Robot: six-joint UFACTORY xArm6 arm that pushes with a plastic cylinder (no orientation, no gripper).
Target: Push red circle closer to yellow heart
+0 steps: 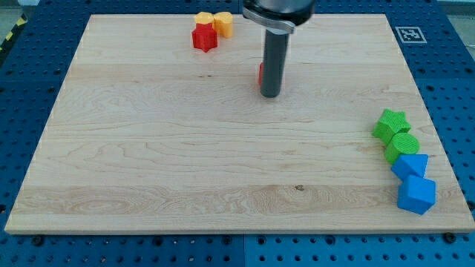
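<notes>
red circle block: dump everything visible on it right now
Little shows: the red circle is almost wholly hidden behind the dark rod, with only a thin red sliver visible at the rod's left edge, so its round shape cannot be confirmed here. It sits on the wooden board, in the upper middle of the view. My tip is right at it, seemingly touching, on its right as seen here. No other block touches it; the yellow heart lies apart, toward the view's upper left.

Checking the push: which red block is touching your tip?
The red circle, mostly hidden behind my tip at its left edge; the red star sits far off by the yellow blocks.
</notes>
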